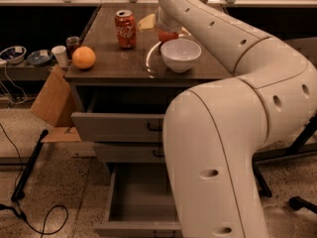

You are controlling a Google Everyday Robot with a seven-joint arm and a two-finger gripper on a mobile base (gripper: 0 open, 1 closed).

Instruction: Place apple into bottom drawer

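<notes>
The apple point(167, 35) is a small red fruit on the dark tabletop point(114, 58), just behind the white bowl point(181, 54), which hides its lower part. My gripper point(168, 27) is at the end of the white arm point(233, 48), directly over the apple and down on it. The bottom drawer point(143, 202) stands pulled out near the floor, its grey box interior showing nothing inside. The arm's large lower link point(218, 167) covers the drawer's right side.
A red soda can point(126, 29) stands left of the apple and an orange fruit point(83, 57) sits at the table's left front corner. The top drawer point(116, 126) is pulled out a little. A cardboard piece point(49, 100) and cables point(29, 202) lie at the left.
</notes>
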